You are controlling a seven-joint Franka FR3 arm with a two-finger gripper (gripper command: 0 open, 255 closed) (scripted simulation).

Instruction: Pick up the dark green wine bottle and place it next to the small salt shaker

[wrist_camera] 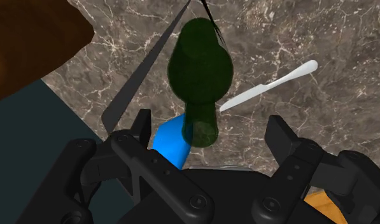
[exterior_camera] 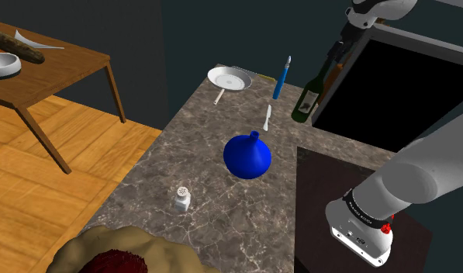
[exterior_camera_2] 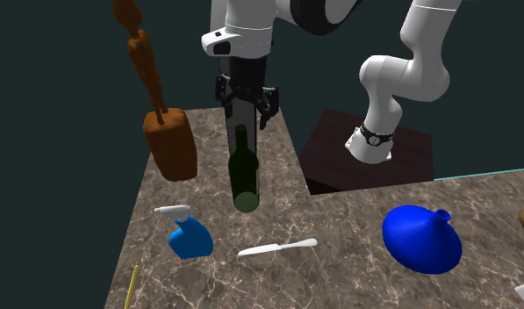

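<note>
The dark green wine bottle stands upright at the far end of the marble counter. My black gripper hangs right above it, open. The bottle's neck sits below the fingers without touching either. The small white salt shaker stands near the counter's front, at the shoulder view's lower left, far from the bottle.
A blue round vase sits mid-counter between bottle and shaker. A white knife, a blue spray bottle and a brown bottle stand near the wine bottle. A pan lies at the far edge.
</note>
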